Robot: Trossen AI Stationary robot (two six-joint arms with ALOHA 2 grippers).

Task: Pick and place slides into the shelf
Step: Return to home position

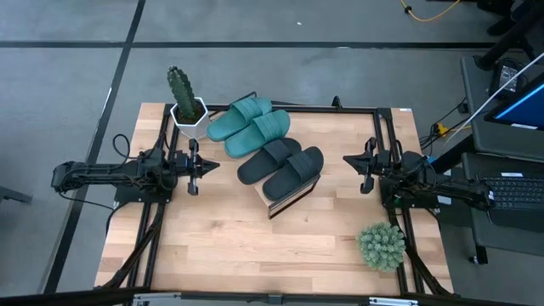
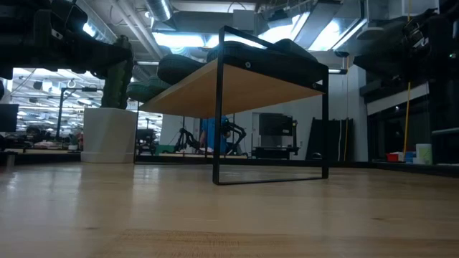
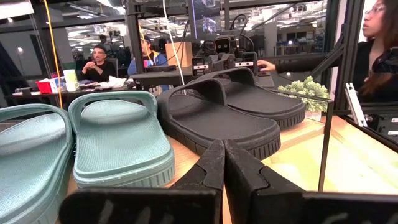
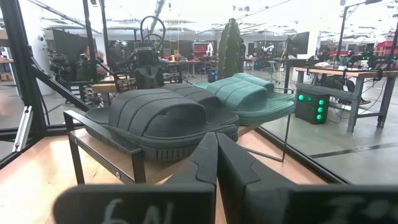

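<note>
From above, the teal slides [image 1: 248,126] and black slides [image 1: 282,166] lie on the shelf [image 1: 293,199], with the left gripper [image 1: 194,167] and right gripper [image 1: 365,167] to either side of it. At table level, the shelf stands loaded. In each wrist view, the fingers are pressed together and hold nothing.

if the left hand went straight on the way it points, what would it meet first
Probably the nearer black slide on the shelf; the left hand, shut, aims at its end.

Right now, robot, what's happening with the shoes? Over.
Left gripper, right gripper shut, empty, flanking shelf. Green slides, black slides on it. Cactus beside shelf, not blocking.
</note>
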